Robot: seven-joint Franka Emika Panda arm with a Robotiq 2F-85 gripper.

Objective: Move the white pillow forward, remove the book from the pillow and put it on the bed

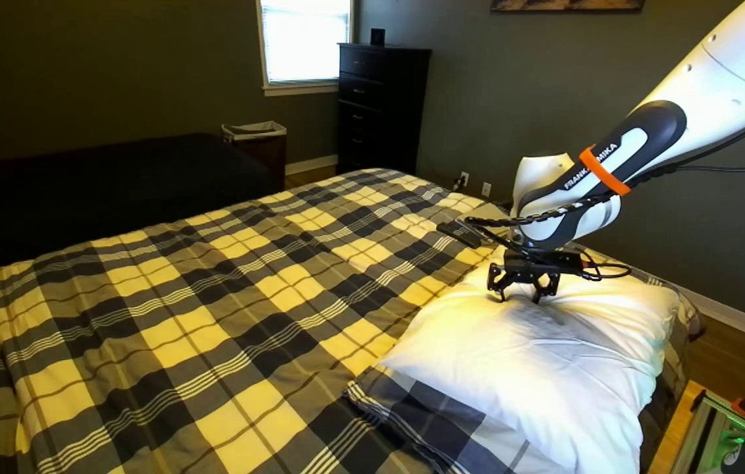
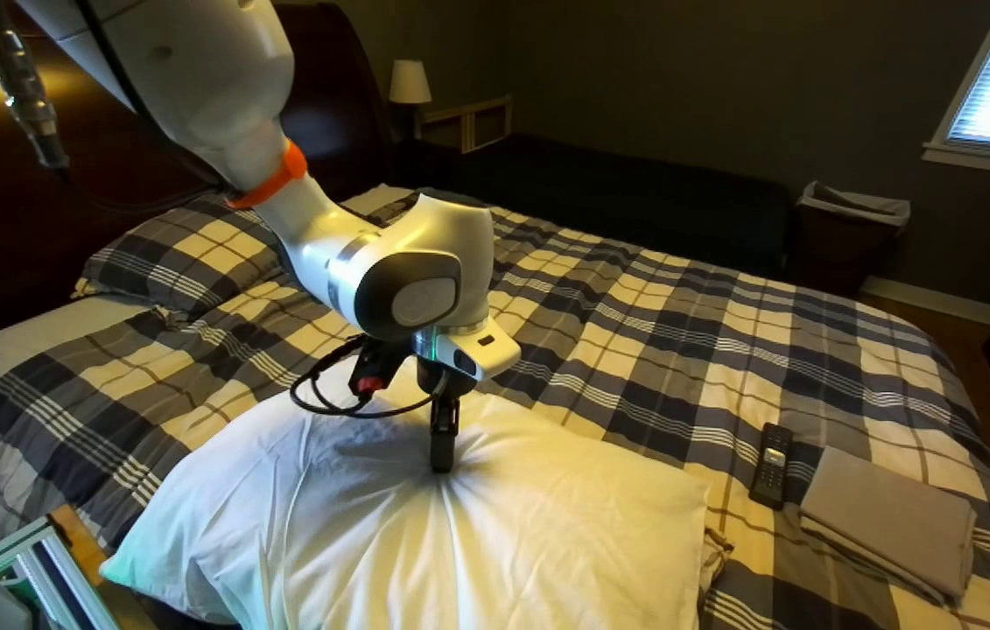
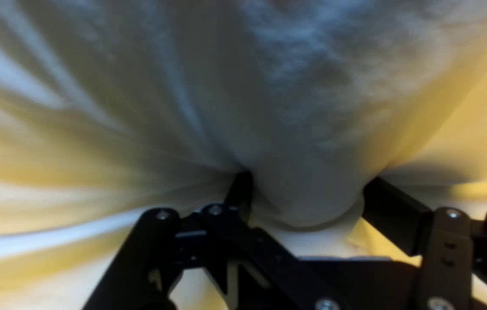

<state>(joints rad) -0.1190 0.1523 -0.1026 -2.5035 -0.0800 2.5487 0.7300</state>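
The white pillow [image 1: 510,378] lies plump along the edge of the bed [image 1: 240,329] on the robot's side, with plaid cloth [image 1: 428,408] poking out from under it. The pincer [image 1: 520,299] points straight down into the pillow's upper face. Its two black fingers [image 3: 392,215] stand partly apart, and in the wrist view I see a thick fold of the pillow bulging between them, not yet pinched, creases running in from all around (the very tips are hard to make out in the cloth). The white arm [image 2: 315,226], with its orange band, leans in over that same edge.

Toward the foot edge of the bed, well apart from the pincer, a dark remote control [image 2: 772,468] lies just beside a flat grey folded thing [image 2: 888,521]; what it is, I can't tell. A plaid pillow [image 2: 188,249] rests by the head edge, and past the far foot corner stands a lined bin [image 2: 849,232]
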